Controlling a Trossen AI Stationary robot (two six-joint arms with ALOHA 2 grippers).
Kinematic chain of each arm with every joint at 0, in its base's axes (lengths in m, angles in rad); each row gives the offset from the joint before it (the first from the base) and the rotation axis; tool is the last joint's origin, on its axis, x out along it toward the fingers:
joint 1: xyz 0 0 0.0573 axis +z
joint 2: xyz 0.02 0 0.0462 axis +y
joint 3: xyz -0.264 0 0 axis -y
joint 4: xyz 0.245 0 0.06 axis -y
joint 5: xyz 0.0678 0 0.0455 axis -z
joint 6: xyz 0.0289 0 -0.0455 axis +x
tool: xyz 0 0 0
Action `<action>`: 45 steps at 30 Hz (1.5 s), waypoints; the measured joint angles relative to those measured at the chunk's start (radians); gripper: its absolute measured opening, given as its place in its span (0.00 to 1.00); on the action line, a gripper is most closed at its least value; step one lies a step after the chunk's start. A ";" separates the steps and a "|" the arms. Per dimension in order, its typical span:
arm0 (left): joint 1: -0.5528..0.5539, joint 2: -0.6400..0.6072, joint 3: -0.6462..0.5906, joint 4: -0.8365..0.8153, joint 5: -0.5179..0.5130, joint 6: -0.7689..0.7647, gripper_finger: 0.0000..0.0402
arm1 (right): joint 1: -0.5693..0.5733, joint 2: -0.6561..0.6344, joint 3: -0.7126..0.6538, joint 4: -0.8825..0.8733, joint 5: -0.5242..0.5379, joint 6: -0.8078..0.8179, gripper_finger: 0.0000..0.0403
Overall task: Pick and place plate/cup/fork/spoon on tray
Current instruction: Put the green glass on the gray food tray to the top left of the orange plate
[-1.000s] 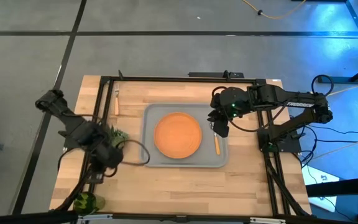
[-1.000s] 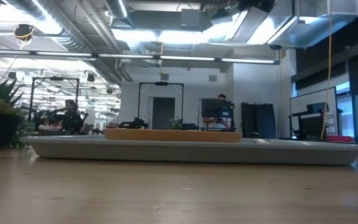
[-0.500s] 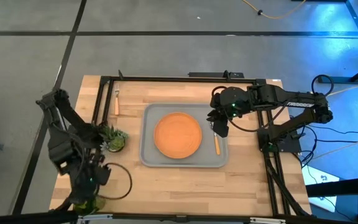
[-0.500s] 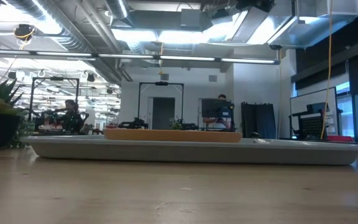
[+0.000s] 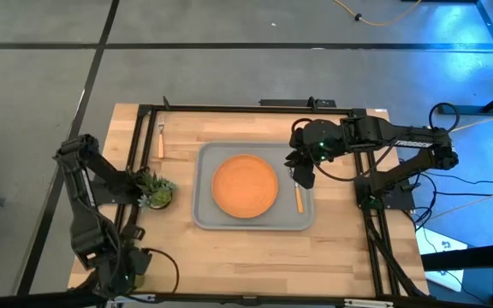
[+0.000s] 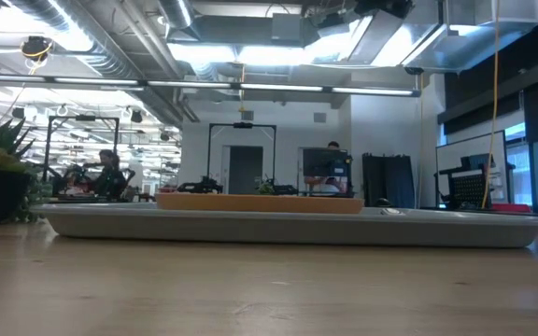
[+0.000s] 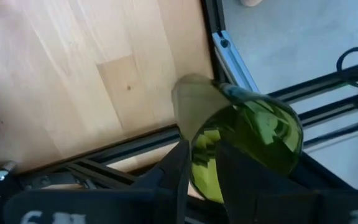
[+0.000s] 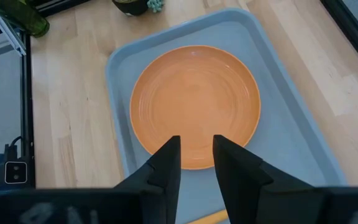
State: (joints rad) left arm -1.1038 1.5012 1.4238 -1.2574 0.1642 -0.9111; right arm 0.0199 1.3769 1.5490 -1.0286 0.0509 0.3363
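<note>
The green cup (image 7: pixel 253 137) is at the table's near left corner (image 5: pixel 120 279), and its foot is hidden. My left gripper (image 7: pixel 202 165) is right at the cup, narrowly open, and the cup's rim shows between and beyond the fingers. The orange plate (image 5: pixel 245 186) lies flat in the grey tray (image 5: pixel 204 214). An orange-handled utensil (image 5: pixel 298 198) lies in the tray to the right of the plate. A second one (image 5: pixel 161 142) lies on the table at the far left. I cannot tell which is the fork and which the spoon. My right gripper (image 5: pixel 302 178) hovers narrowly open over the tray's right part.
A small potted plant (image 5: pixel 154 190) stands just left of the tray. The black frame rails (image 7: pixel 229 56) run along the table edge right beside the cup. Bare wood lies between the tray and the table's near edge.
My left gripper has swung from beside the potted plant toward the table's near edge and now stands at the cup in the near left corner. The right arm, the plate, the tray and both utensils have kept still.
</note>
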 joint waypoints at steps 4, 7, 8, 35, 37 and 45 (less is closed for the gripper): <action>-0.002 -0.001 -0.001 0.015 -0.035 0.002 0.18 | 0.000 0.000 0.000 0.000 0.000 0.001 0.25; -0.004 -0.001 -0.001 0.016 -0.027 0.002 0.18 | 0.000 0.000 0.000 0.000 0.000 0.002 0.25; -0.010 -0.001 -0.004 0.021 -0.023 -0.002 0.18 | 0.000 0.000 0.000 0.000 0.000 0.002 0.25; -0.050 0.001 -0.173 0.061 -0.019 -0.029 0.18 | 0.000 0.000 0.000 0.000 0.000 0.029 0.25; -0.046 0.001 -0.185 0.063 -0.016 -0.029 0.17 | 0.000 0.000 0.000 0.000 0.000 0.032 0.25; 0.039 0.000 -0.188 0.069 0.004 -0.030 0.02 | 0.000 0.000 0.000 0.000 0.000 0.055 0.25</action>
State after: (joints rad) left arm -1.0645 1.5009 1.2358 -1.1880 0.1677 -0.9412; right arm 0.0197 1.3769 1.5490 -1.0290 0.0509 0.3913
